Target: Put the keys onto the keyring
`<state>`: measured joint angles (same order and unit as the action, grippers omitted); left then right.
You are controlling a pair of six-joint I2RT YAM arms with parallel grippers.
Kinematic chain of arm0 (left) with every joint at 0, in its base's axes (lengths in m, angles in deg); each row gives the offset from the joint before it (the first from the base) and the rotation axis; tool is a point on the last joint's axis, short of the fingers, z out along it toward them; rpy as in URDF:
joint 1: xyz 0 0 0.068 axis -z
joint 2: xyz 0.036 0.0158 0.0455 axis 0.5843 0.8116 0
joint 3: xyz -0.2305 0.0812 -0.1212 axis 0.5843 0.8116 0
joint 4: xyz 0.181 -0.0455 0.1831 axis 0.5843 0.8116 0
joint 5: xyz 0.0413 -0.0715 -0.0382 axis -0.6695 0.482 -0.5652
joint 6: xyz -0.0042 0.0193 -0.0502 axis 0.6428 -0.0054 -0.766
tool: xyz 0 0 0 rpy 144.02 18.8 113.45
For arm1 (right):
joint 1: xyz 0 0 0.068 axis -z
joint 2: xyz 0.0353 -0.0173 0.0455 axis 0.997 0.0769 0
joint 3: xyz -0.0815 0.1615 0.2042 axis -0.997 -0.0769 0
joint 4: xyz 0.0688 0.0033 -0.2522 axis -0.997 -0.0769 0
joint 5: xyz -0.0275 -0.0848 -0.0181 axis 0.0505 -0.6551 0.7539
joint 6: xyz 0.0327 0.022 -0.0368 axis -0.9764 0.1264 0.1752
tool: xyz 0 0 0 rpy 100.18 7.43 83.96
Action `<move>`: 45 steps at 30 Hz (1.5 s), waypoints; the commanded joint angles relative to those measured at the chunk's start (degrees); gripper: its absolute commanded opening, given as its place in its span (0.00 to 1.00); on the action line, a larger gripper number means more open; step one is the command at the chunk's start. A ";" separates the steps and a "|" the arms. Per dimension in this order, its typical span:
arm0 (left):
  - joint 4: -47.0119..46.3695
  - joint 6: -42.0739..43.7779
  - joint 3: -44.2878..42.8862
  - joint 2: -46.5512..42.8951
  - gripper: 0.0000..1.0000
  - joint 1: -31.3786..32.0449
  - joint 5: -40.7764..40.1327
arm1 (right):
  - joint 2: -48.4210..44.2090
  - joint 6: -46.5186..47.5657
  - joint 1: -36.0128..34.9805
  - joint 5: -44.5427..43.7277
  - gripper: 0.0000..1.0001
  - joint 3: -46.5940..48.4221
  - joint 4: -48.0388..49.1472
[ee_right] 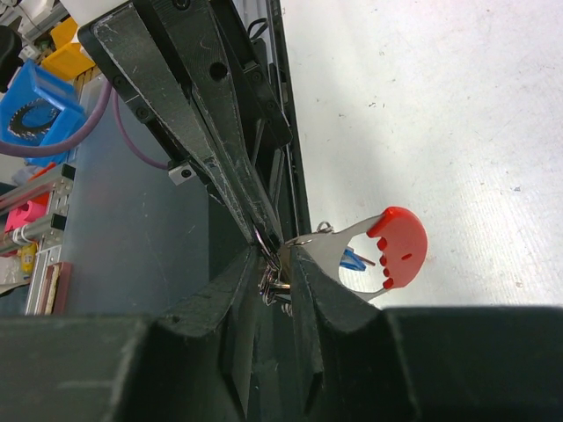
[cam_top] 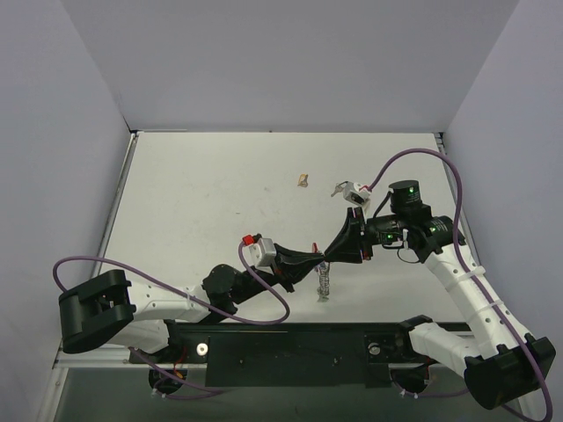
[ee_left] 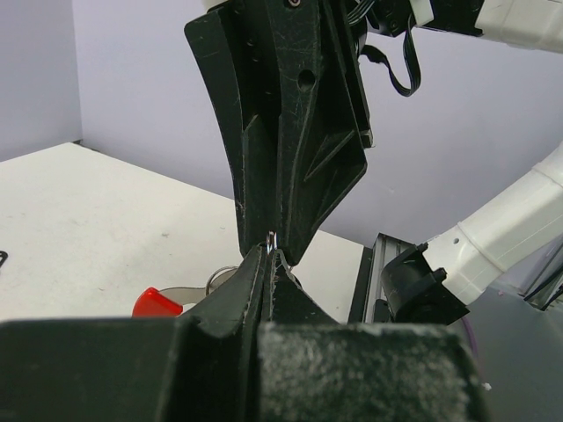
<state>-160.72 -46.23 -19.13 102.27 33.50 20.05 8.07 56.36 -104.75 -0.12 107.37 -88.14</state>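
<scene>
The keyring (cam_top: 325, 286) hangs over the table's near middle, where the two gripper tips meet. My left gripper (ee_left: 269, 251) is shut, its tips pinching the thin metal ring (ee_left: 272, 239). The right gripper (ee_right: 278, 264) comes in from the opposite side. Its jaws stand a little apart, with the ring's coils (ee_right: 274, 280) in the gap. A red tag (ee_right: 398, 246) on a silver piece and a blue piece (ee_right: 352, 258) stick out beside the right fingers (ee_right: 321, 290). A small object that may be one of the keys (cam_top: 338, 188) lies on the table further back.
A small tan scrap (cam_top: 303, 181) lies on the white table (cam_top: 202, 193) toward the back. Grey walls close off the left, back and right. A black rail (cam_top: 290, 347) runs along the near edge between the arm bases.
</scene>
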 commanded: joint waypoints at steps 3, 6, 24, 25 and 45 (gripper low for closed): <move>-20.37 -0.18 -1.70 -0.67 0.00 0.44 1.04 | -0.56 0.66 -0.44 1.70 0.17 -0.95 1.92; -20.02 0.00 -1.70 -0.84 0.00 0.44 1.03 | -0.73 0.92 -0.44 1.79 0.24 -0.95 1.66; -19.75 0.17 -1.26 -1.55 0.00 0.44 1.03 | -1.17 1.80 0.26 2.67 0.26 -0.95 0.86; -19.75 0.26 -1.09 -1.46 0.00 0.36 0.95 | -1.17 1.80 0.26 2.58 0.26 -0.95 0.95; -19.84 0.53 -0.82 -1.99 0.00 0.44 0.86 | -1.87 1.89 0.79 2.32 0.22 -1.74 0.77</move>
<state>-160.59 -45.99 -19.13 102.18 33.55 20.51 7.44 57.19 -104.36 -0.10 105.88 -87.92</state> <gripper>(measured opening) 0.022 0.232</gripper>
